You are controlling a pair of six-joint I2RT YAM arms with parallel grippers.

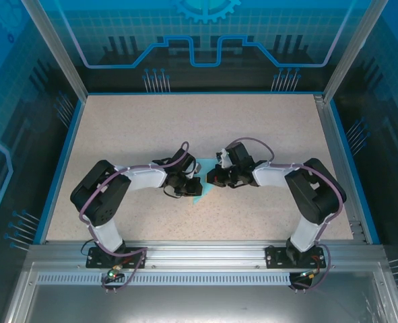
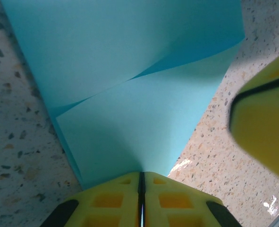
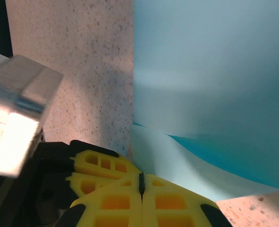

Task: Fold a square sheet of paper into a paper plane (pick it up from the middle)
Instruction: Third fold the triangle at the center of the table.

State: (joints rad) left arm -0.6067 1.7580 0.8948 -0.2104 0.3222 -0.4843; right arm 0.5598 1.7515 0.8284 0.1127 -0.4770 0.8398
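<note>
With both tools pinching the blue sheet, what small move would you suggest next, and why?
Probably raise both slightly together: the left tool and right tool each look shut on an edge of the light blue sheet, which bows over the table, so an uneven pull might tear it.

Most of the square sheet of paper (image 1: 199, 195) under left hand (image 1: 187, 182) and right hand (image 1: 213, 178)

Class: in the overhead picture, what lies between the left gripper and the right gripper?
The light blue paper lies between the left gripper and the right gripper, in the top view. Both wrist views show it running into shut jaws.
</note>
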